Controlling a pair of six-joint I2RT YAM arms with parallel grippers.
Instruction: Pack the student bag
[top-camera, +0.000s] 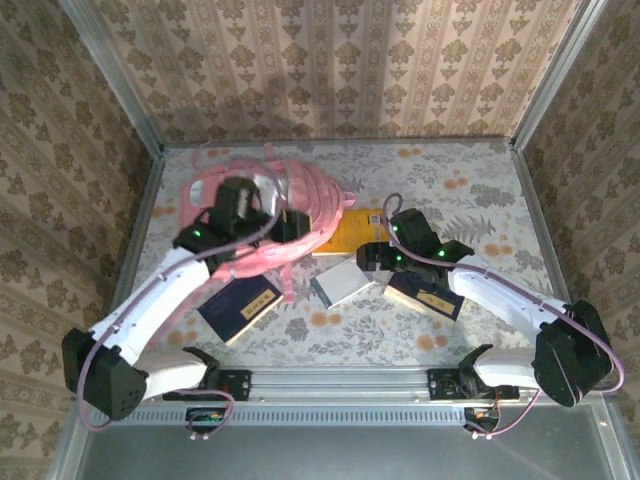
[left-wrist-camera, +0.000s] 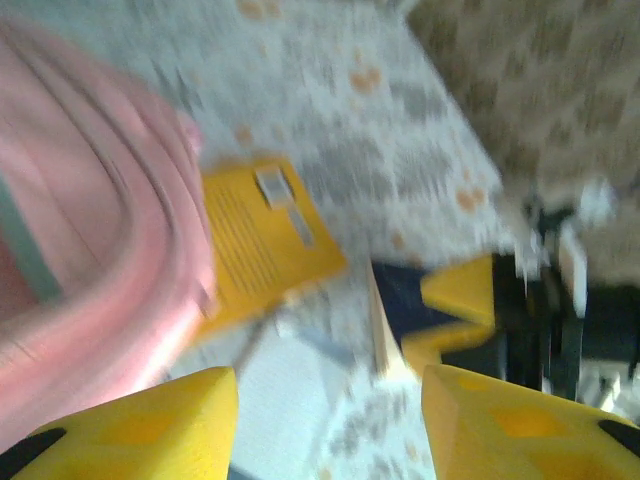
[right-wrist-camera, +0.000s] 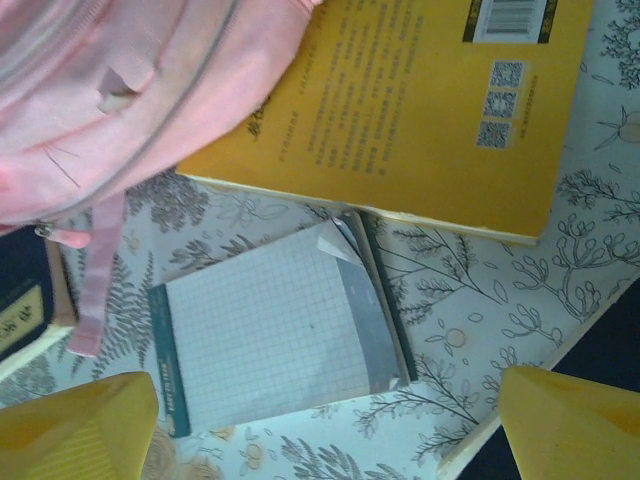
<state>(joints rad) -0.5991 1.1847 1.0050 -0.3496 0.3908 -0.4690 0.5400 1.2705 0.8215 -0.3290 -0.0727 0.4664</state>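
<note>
The student bag (top-camera: 285, 195), a soft pink backpack, lies at the back left of the table. It also shows in the left wrist view (left-wrist-camera: 90, 250) and the right wrist view (right-wrist-camera: 130, 90). My left gripper (top-camera: 293, 228) hovers at the bag's right edge. Its yellow fingers (left-wrist-camera: 150, 420) are apart, and the left gripper (left-wrist-camera: 330, 420) holds nothing; that view is blurred. My right gripper (top-camera: 368, 257) is open (right-wrist-camera: 320, 430) above a grid notepad (right-wrist-camera: 280, 330) that lies flat on the table. A yellow book (right-wrist-camera: 420, 120) is partly under the bag's edge.
The grid notepad (top-camera: 340, 285) sits mid-table, and the yellow book (top-camera: 355, 228) lies behind it. One dark blue book (top-camera: 240, 308) lies near the left arm, another (top-camera: 430, 295) under the right arm. Metal frame rails and patterned walls enclose the table (top-camera: 480, 190).
</note>
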